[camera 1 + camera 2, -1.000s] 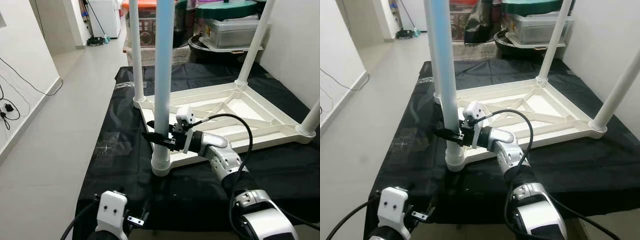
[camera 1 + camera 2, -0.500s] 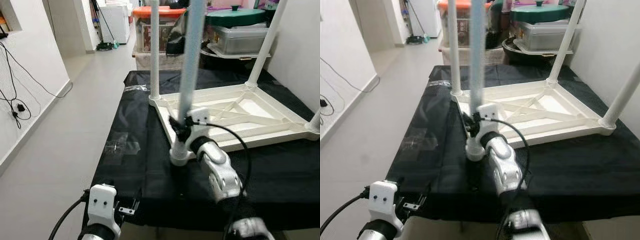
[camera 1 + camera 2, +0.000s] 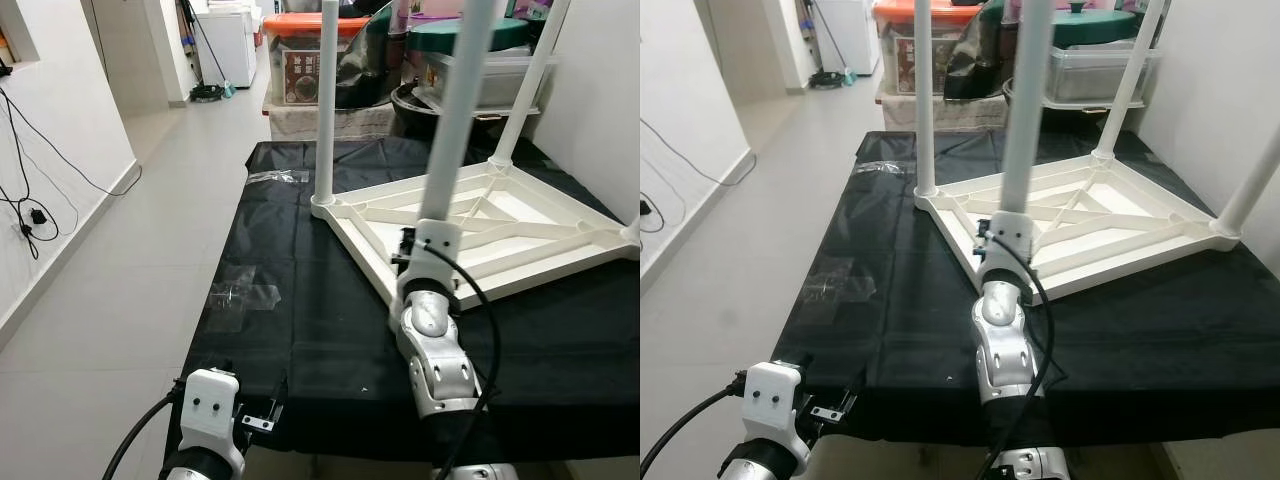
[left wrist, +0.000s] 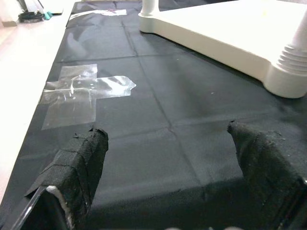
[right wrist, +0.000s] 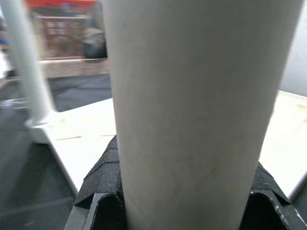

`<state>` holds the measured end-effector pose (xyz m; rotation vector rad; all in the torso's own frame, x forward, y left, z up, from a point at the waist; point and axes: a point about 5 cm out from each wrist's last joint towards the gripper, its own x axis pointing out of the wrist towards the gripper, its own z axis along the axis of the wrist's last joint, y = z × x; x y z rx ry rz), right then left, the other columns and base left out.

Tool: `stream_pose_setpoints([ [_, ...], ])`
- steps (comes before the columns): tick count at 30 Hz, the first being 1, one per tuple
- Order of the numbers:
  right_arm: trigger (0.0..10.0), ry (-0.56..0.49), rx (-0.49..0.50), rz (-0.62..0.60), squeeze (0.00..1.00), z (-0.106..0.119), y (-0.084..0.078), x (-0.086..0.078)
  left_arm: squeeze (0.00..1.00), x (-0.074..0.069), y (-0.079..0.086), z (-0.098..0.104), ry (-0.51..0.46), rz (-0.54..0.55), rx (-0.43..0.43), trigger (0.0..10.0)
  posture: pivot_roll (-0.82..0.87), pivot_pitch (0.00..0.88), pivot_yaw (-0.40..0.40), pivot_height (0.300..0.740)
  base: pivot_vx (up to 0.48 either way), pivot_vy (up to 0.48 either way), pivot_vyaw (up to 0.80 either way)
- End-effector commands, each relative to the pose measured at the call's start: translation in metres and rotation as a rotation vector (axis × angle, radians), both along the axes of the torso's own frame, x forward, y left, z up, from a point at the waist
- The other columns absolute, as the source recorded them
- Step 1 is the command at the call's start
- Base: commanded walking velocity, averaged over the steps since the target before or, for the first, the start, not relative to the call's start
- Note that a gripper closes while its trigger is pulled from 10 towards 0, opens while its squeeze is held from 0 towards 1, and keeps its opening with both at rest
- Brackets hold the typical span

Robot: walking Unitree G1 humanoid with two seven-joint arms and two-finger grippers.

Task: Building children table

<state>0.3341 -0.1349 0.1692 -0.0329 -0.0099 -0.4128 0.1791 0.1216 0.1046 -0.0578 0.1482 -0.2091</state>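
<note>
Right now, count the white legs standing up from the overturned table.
4. One at the far-left corner, one at the near corner with the right gripper clamped round it, one at the far-right corner, one at the right edge.

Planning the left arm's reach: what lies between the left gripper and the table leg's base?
Bare black cloth separates the left gripper from the leg's base, seen in the left wrist view; clear tape lies off to one side.
</note>
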Motion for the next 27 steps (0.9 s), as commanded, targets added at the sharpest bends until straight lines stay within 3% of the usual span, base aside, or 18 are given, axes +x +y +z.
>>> stream_pose_setpoints([
  [1, 0.0, 0.168, 0.051, -0.14, 0.0, -0.028, -0.002, -0.008, 0.0, 0.0, -0.001, -0.003, 0.011, -0.011, 0.013, 10.0, 0.08, 0.012, 0.002, 0.74, 0.0, 0.0, 0.0],
  [14, 0.0, 0.228, 0.161, -0.288, 0.0, -0.033, 0.003, -0.02, 0.0, 0.0, -0.003, -0.004, 0.013, -0.027, 0.022, 10.0, 0.08, 0.004, 0.009, 0.74, 0.0, 0.0, 0.0],
  [15, 4.1, 0.228, 0.178, -0.272, 0.0, -0.034, 0.007, -0.02, 0.0, 0.0, -0.003, -0.005, 0.015, -0.032, 0.024, 10.0, 0.08, 0.004, 0.008, 0.74, 0.0, 0.0, 0.0],
  [16, 4.1, 0.228, 0.178, -0.272, 0.0, -0.034, 0.007, -0.02, 0.0, 0.0, -0.003, -0.005, 0.015, -0.032, 0.024, 10.0, 0.08, 0.004, 0.008, 0.74, 0.0, 0.0, 0.0],
  [17, 10.0, 0.213, 0.162, -0.244, 0.0, -0.033, 0.009, -0.019, 0.0, 0.001, -0.003, -0.005, 0.016, -0.035, 0.027, 10.0, 0.08, 0.006, 0.009, 0.74, 0.0, 0.0, 0.0],
  [27, 10.0, 0.214, 0.136, -0.105, 0.0, -0.03, 0.015, -0.014, 0.0, 0.001, -0.003, -0.006, 0.019, -0.038, 0.034, 10.0, 0.08, 0.011, 0.011, 0.74, 0.0, 0.0, 0.0],
])
